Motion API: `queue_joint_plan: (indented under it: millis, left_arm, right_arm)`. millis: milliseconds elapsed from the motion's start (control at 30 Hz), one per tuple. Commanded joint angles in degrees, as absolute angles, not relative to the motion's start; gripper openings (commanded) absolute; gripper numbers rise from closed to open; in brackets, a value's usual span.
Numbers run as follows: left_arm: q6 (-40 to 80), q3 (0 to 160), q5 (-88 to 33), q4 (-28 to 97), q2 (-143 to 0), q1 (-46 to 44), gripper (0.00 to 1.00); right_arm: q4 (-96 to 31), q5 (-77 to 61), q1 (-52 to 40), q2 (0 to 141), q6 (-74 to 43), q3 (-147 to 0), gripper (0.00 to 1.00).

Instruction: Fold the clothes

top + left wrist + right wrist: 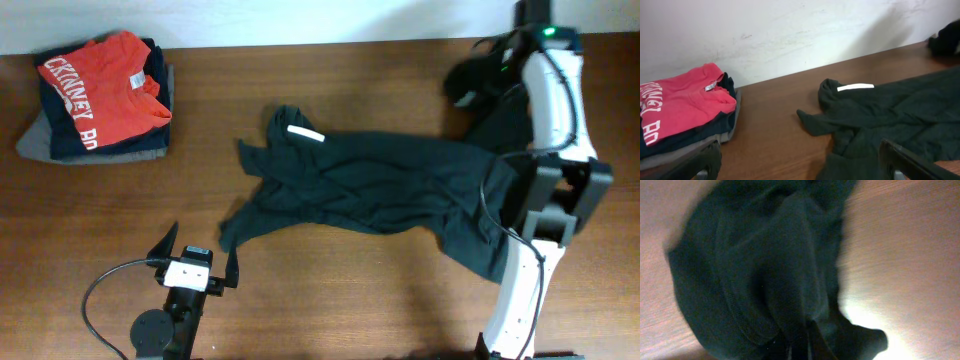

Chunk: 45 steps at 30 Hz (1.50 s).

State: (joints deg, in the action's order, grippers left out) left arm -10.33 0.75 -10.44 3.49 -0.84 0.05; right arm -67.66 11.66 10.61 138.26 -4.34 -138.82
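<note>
While brown wood table [350, 290] meets white wall [790, 30] at frame top, dark shirt [380, 185] sprawled centre, folded pile [100, 95] upper left, left hand [203, 243] wide, right hand [801, 347] pinching another dark garment

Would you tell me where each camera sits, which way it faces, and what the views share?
Overhead: above the table, looking down on the dark T-shirt, left gripper and right arm.
Left wrist: low, facing the wall across the T-shirt; its open fingers frame the bottom.
Right wrist: close above another dark garment, right gripper shut on it.
Shared: overhead and left wrist show the white tag and red shirt.
</note>
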Motion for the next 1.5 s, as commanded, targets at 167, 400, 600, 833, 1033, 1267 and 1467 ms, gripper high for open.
queue_joint_plan:
  millis: [167, 400, 600, 833, 1033, 1267, 1467]
  left_arm:
    - [-11.27, 0.51, -10.22, 3.70, -0.34, 0.34, 0.99]
    - [-11.27, 0.51, -10.22, 3.70, -0.34, 0.34, 0.99]
    - [-11.27, 0.51, -10.22, 3.70, -0.34, 0.34, 1.00]
    - [-11.27, 0.51, -10.22, 3.70, -0.34, 0.34, 0.99]
    - [-11.27, 0.51, -10.22, 3.70, -0.34, 0.34, 0.99]
    - [-11.27, 0.51, -10.22, 3.70, -0.34, 0.34, 0.99]
    - [-11.27, 0.51, -10.22, 3.73, -0.34, 0.34, 0.99]
  right_arm:
    - [-67.68, 32.51, 14.48, 129.64, -9.58, -142.47, 0.04]
    - [-67.88, 40.82, 19.33, 129.47, -13.23, -142.47, 0.04]
    - [-66.98, 43.16, 23.77, 126.54, -16.38, -142.52, 0.04]
    - [-65.28, 42.52, 25.96, 119.20, -20.23, -142.65, 0.04]
    - [-64.14, 42.52, 26.79, 117.05, -19.35, -142.63, 0.04]
    - [-62.78, 42.54, 29.36, 117.32, -19.55, -142.61, 0.04]
    - [-62.74, 35.07, 32.36, 118.56, -18.50, -141.49, 0.04]
